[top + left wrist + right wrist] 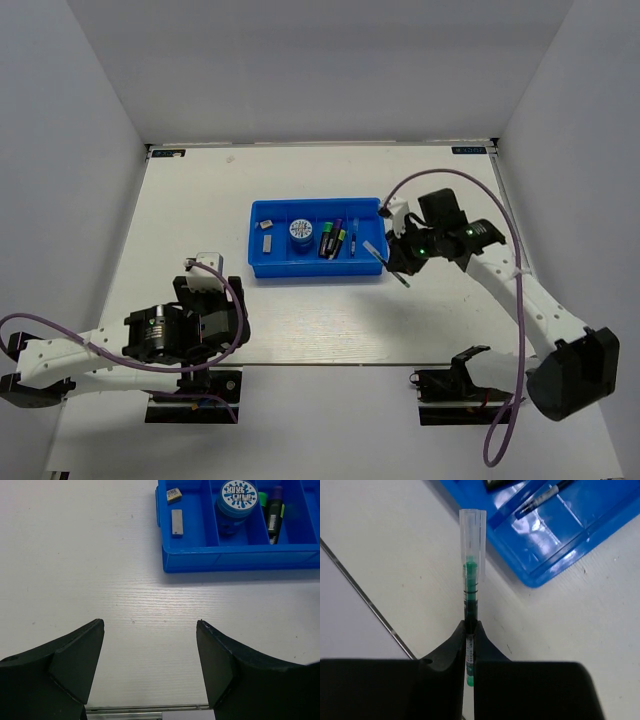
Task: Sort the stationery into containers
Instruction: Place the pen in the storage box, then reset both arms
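Since the right gripper [470, 628] is clamped shut on a thin green pen [471, 575], held just beside the right end of the blue tray [540, 580] with its clear cap at the tray wall, the clean move is likely: carry it over the rightmost compartment, line it up with the other pen [540, 497] lying there, go low, then release so it doesn't bridge the rim. Left gripper [150, 626] hangs wide open and empty toward the desk's near-left corner, well apart from the tray; jar [237, 499], highlighters [272, 511] and grey block [177, 522] sit in other compartments, so only wall and dividers obstruct.
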You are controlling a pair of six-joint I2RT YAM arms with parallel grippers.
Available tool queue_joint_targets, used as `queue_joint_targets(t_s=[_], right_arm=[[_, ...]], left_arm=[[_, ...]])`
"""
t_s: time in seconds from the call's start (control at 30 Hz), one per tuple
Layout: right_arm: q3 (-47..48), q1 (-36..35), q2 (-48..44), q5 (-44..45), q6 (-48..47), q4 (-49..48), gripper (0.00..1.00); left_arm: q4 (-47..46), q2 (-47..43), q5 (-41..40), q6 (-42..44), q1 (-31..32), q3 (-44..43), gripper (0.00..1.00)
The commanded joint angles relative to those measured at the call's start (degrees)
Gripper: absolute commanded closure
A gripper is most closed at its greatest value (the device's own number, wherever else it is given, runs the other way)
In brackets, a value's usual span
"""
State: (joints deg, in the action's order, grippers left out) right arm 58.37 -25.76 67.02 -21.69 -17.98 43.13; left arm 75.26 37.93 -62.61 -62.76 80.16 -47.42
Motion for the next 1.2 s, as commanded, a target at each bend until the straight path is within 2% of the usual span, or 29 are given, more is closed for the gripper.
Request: queue_joint_targets(t_s=[0.0, 0.07, 0.1, 0.13, 0.2, 0.33, 0.5, 0.6, 0.63, 0.67, 0.73, 0.87, 0.93, 1.03, 1.1, 1.13, 1.17], right_arm=[[4.46, -0.43, 5.91, -0.04, 10.97, -3.83, 1.00], [7.19, -0.70, 11.71, 2.78, 15.06, -9.72, 1.00], [11.29, -1.04, 13.38, 6.45, 20.91, -10.61, 1.00], [12.98, -1.31, 18.27, 8.31, 22.97, -10.53, 1.00], [17.80, -1.22, 21.03, 11.48, 28.22, -11.75, 1.00], [22.57, -1.58, 27.80, 15.70, 32.47, -13.69, 1.00], [28.90, -1.49, 35.28, 17.74, 34.24, -9.47, 1.00], [28.12, -1.75, 35.20, 17.21, 33.19, -9.55, 0.87], [26.55, -1.75, 35.02, 17.12, 32.49, -10.00, 0.73], [26.36, -1.75, 34.49, 17.21, 32.13, -9.91, 0.69], [25.22, -1.75, 34.14, 17.47, 31.69, -9.39, 0.69], [24.60, -1.66, 32.39, 17.83, 30.46, -9.12, 0.59], [24.34, -1.84, 31.51, 17.04, 30.46, -8.59, 0.57], [23.55, -1.75, 26.68, 13.54, 26.61, -8.42, 0.52], [21.53, -1.66, 22.46, 12.02, 20.20, -8.94, 0.46], [18.83, -1.66, 18.45, 14.37, 19.13, -12.16, 0.42], [14.88, -1.75, 14.32, 18.05, 16.42, -13.85, 0.22]], left_arm=[[-0.55, 0.30, -1.90, 0.62, 0.08, -1.36, 0.16], [-0.91, 0.56, -2.08, 0.89, 0.08, -1.36, 0.16], [-0.65, 0.65, -2.25, 0.89, 0.08, -1.53, 0.16], [-0.38, 0.83, -2.17, 0.71, 0.00, -1.62, 0.16], [0.58, 0.91, -2.52, 0.36, 0.00, -2.06, 0.16], [1.29, 0.57, -2.87, 0.36, 0.00, -2.33, 0.16], [1.73, -0.05, -3.13, 0.53, 0.08, -2.33, 0.16], [2.17, -0.05, -3.13, 0.97, 0.08, -2.85, 0.16], [2.17, -0.23, -3.31, 1.41, 0.00, -2.85, 0.16], [2.17, -0.23, -3.57, 1.59, 0.08, -2.85, 0.16], [1.56, -0.14, -3.75, 2.38, 0.08, -2.85, 0.15], [0.24, -0.23, -3.75, 3.43, 0.08, -2.85, 0.15], [-0.47, 0.12, -3.92, 4.22, 0.08, -2.86, 0.15], [-0.82, 0.30, -4.45, 5.46, 0.08, -3.38, 0.15], [-0.30, 0.04, -5.85, 5.98, 0.26, -3.29, 0.23], [0.05, -0.40, -6.29, 5.98, 0.26, -3.21, 0.31], [-0.38, -0.75, -6.99, 7.29, -0.35, -2.86, 0.59]])
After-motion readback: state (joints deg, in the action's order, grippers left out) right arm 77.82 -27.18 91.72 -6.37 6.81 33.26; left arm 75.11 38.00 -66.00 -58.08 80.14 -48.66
